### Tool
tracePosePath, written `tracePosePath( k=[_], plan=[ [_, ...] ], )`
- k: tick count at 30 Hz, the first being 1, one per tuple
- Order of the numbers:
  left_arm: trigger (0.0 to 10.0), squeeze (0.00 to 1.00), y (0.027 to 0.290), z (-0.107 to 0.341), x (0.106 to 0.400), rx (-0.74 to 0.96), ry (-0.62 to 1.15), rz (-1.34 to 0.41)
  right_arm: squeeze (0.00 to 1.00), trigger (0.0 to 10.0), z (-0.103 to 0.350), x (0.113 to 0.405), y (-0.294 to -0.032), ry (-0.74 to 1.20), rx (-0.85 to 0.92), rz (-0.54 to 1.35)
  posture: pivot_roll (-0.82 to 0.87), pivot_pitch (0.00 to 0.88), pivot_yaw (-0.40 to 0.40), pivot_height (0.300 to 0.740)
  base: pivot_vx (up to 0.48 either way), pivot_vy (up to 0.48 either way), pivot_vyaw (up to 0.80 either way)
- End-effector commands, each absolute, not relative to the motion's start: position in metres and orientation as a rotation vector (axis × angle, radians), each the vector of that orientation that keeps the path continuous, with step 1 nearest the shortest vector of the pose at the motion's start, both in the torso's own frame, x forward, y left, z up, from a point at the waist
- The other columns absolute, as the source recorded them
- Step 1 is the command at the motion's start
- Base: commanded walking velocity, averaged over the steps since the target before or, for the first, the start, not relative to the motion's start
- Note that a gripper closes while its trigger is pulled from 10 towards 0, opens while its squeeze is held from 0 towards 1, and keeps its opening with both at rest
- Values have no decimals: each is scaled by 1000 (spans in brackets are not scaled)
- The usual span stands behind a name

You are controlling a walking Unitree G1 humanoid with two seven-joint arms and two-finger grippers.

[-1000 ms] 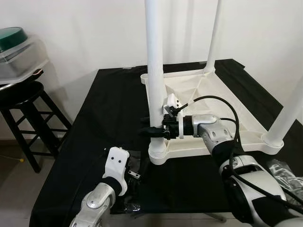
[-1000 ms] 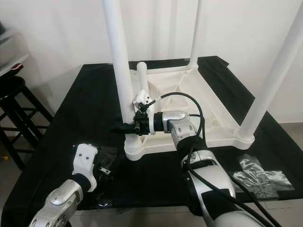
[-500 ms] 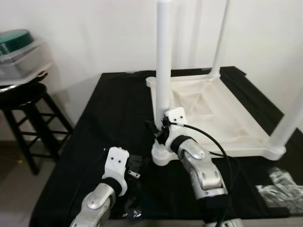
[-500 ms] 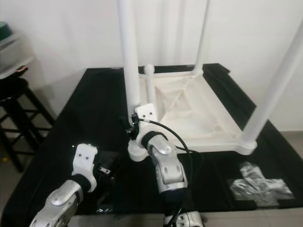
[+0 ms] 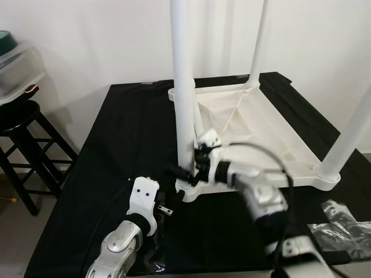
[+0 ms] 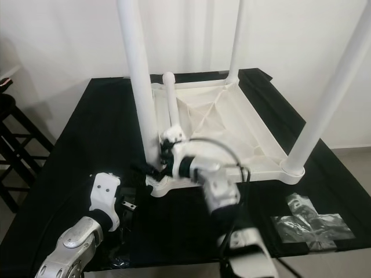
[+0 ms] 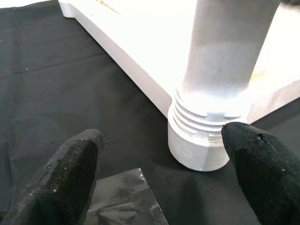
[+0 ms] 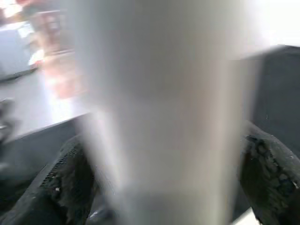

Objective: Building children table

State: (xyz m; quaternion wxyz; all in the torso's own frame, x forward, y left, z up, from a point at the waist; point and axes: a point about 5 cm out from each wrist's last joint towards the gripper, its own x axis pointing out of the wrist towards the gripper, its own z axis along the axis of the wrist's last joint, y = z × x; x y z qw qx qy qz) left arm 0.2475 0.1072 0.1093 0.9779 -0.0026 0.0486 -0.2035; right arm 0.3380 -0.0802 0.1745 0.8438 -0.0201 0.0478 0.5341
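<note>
A white children's table lies upside down on the black cloth, with three legs standing up. My right gripper is open around the near-left leg just above its threaded socket. In the blurred right wrist view, the black fingers sit on both sides of that leg. My left gripper is open and low over the cloth, a short way in front of the socket and touching nothing. A further white leg leans inside the tabletop behind the near-left leg.
A clear plastic bag lies under my left gripper, and more crumpled bags lie at the front right. A black stool with a plastic bin stands left of the table. Upright legs stand at the right and far back.
The camera view has shifted. My right forearm swung from the front of the leg's base back to its right side and stays at the leg. The left arm has hardly moved.
</note>
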Motion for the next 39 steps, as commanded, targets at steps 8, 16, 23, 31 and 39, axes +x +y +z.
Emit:
tracePosePath(
  k=[8, 16, 23, 31, 39],
  plan=[
    [10000, 0, 109, 102, 248, -6, 121, -403, 0, 10000, 191, 356, -86, 121, -92, 1372, 8, 0, 25, 740, 0, 0, 0],
    [10000, 0, 109, 100, 248, -7, 125, -403, 0, 0, 188, 366, -87, 207, -53, 1413, 17, 0, 16, 740, 0, 0, 0],
    [10000, 0, 106, 100, 247, -10, 125, -403, 0, 0, 182, 372, -98, 194, -54, 1274, 7, 0, 11, 740, 0, 0, 0],
    [10000, 0, 107, 101, 247, -15, 118, -398, 0, 0, 120, 347, -89, 280, 179, 483, -17, 0, -18, 740, 0, 0, 0],
    [10000, 0, 108, 102, 250, -14, 121, -408, 0, 0, 107, 315, -75, 312, 63, 578, -9, 0, 15, 740, 0, 0, 0]
  ],
)
